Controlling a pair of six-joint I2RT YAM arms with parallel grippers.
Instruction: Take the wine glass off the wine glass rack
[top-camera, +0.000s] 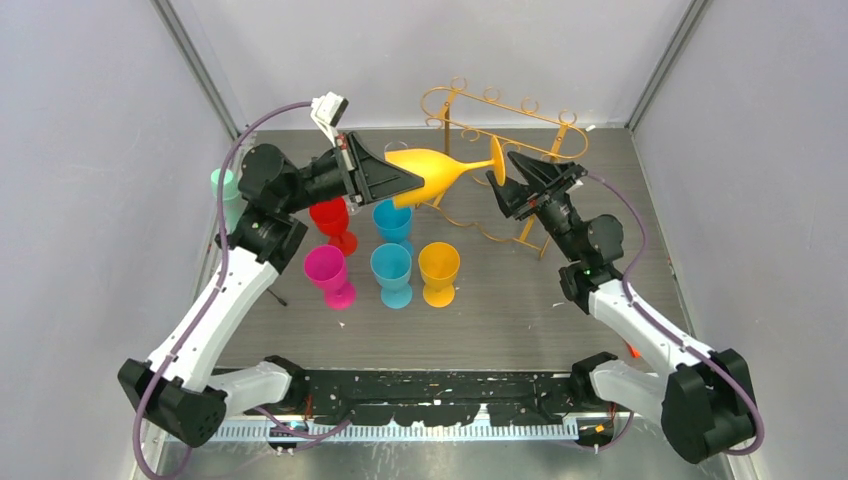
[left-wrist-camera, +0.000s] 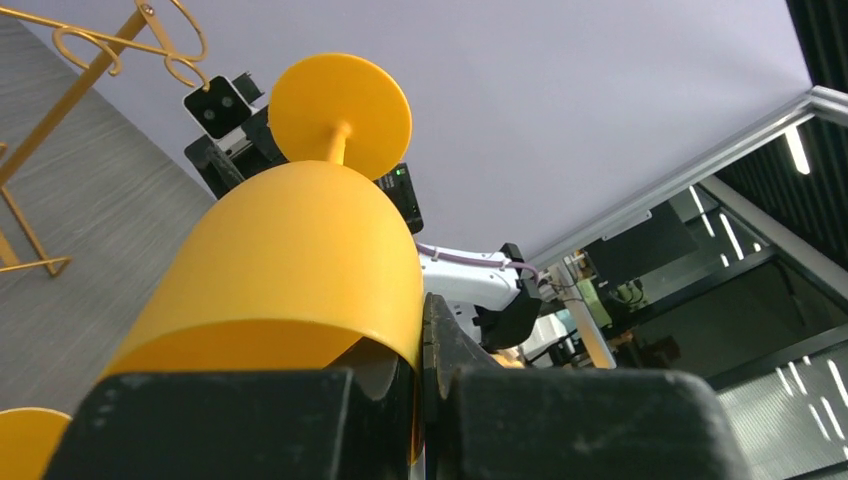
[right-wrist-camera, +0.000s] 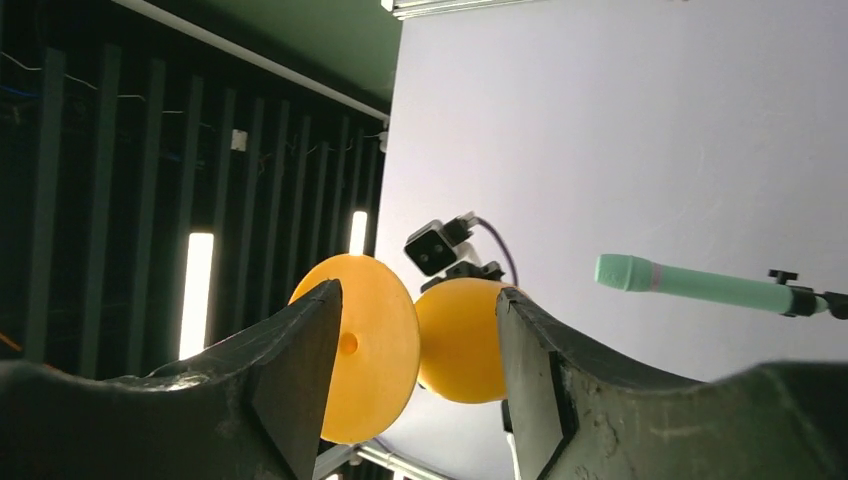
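An orange wine glass (top-camera: 440, 170) hangs on its side above the table, between my two grippers and in front of the gold wire wine glass rack (top-camera: 505, 110). My left gripper (top-camera: 415, 183) is shut on the rim of its bowl. In the left wrist view one finger is inside the wine glass (left-wrist-camera: 290, 260) and the other outside, the left gripper (left-wrist-camera: 425, 330) pinching the wall. My right gripper (top-camera: 512, 172) is open at the foot end. In the right wrist view the wine glass (right-wrist-camera: 375, 340) shows its round foot between the spread jaws of the right gripper (right-wrist-camera: 420, 300).
Below the held glass stand several coloured plastic glasses: red (top-camera: 332, 218), blue (top-camera: 392, 220), pink (top-camera: 328, 270), a second blue (top-camera: 391, 270) and orange (top-camera: 438, 268). A mint-green microphone (top-camera: 225, 185) is at the far left. Grey walls close in both sides.
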